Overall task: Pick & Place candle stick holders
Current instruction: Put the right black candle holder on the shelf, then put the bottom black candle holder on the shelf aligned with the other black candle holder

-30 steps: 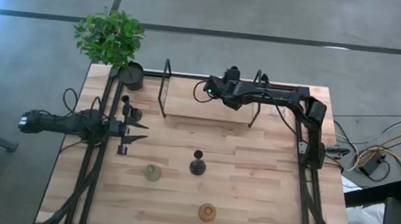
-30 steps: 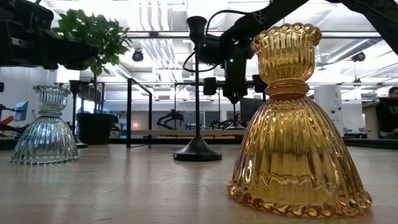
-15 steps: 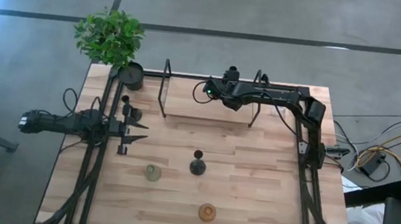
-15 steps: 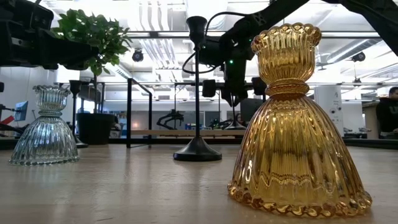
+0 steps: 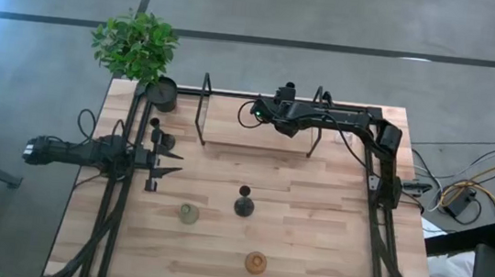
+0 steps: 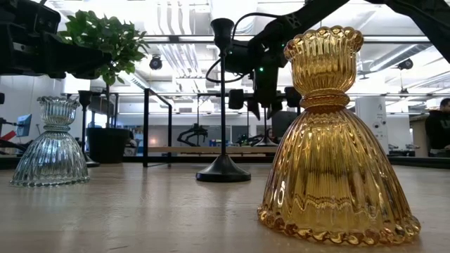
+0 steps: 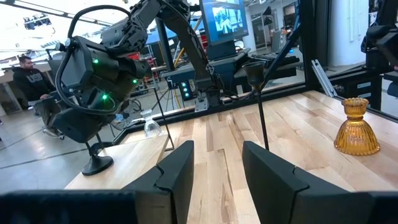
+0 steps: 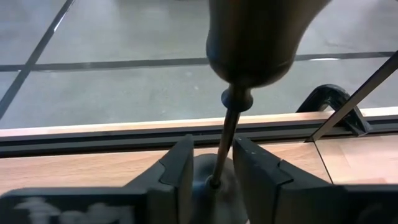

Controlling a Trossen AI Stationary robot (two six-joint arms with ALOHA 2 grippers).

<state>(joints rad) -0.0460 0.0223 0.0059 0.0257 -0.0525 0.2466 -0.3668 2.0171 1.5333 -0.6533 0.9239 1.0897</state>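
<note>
Barely any change: right gripper (image 5: 252,111) at the far rail, left gripper (image 5: 171,163) waiting part open, empty.
High view: both arms match half a second ago; black holder (image 5: 243,203), grey-green holder (image 5: 188,212) and amber holder (image 5: 256,262) sit well apart, nearer than either pincer. Low view: right gripper has opened slightly. Right wrist view: fingers (image 8: 177,171) opening around a black stem (image 8: 224,140) — placement likely finishing.

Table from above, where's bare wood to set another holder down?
The table is bare right of the black holder and amber holder. It is crowded at the left edge, where the left gripper sits beside a black holder, and at the far rail, where the right gripper works.
</note>
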